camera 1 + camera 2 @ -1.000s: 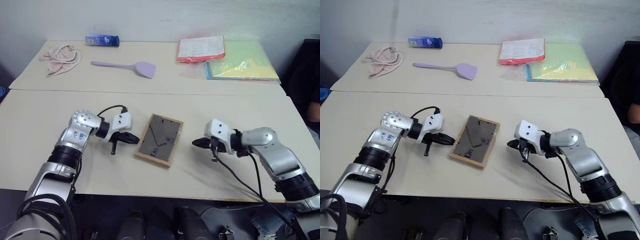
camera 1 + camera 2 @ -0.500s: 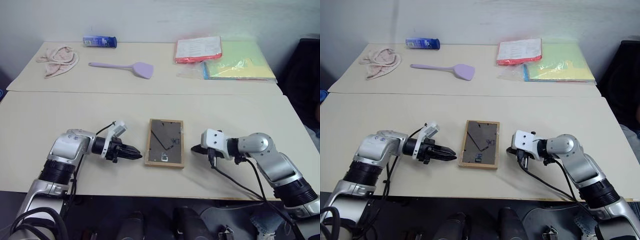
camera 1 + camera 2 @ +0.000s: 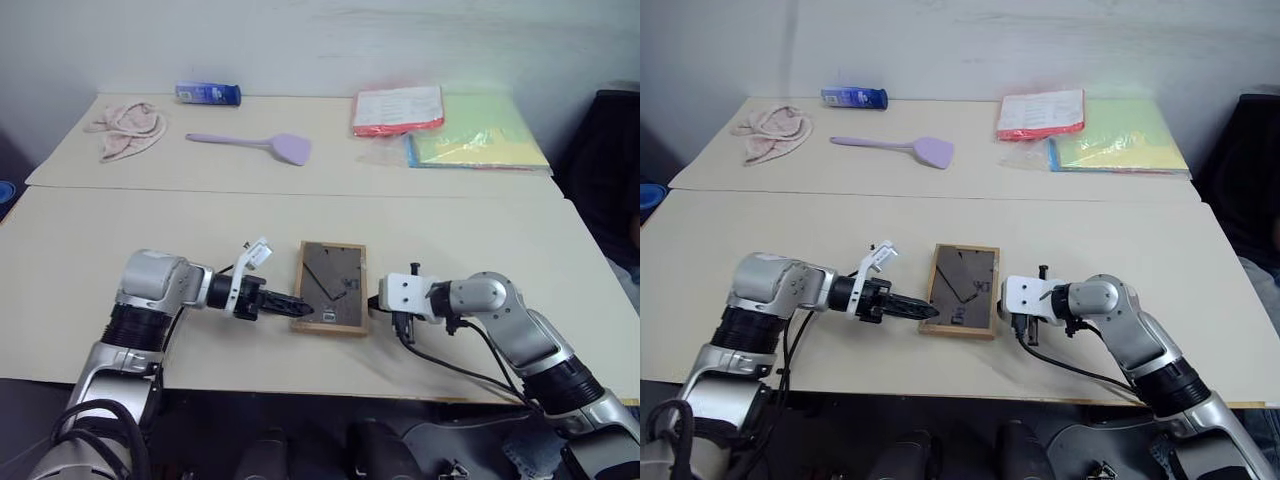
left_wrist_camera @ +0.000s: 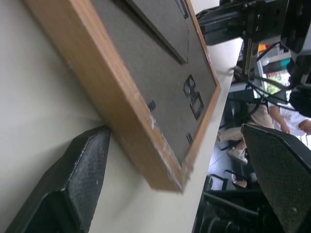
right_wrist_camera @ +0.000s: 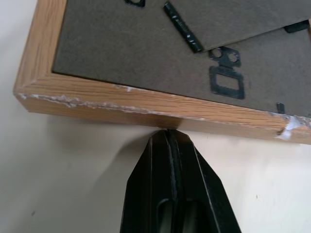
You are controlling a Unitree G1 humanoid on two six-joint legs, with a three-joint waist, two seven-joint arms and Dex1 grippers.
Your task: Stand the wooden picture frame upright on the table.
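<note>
Between the two claws, the wooden picture frame (image 3: pixel 331 286) lies flat, back up, on the table (image 3: pixel 150 230). Left gripper (image 3: pixel 300 309), fingers apart, reaches its near corner; right gripper (image 3: pixel 373 301), pressed together, touches the opposite long side.

Pink towel (image 3: pixel 124 128), blue packet (image 3: pixel 208 94), purple spatula (image 3: pixel 252 146) far beyond left hand; red folder (image 3: pixel 399 108), yellow-green folder (image 3: pixel 478 139) far beyond right.
</note>
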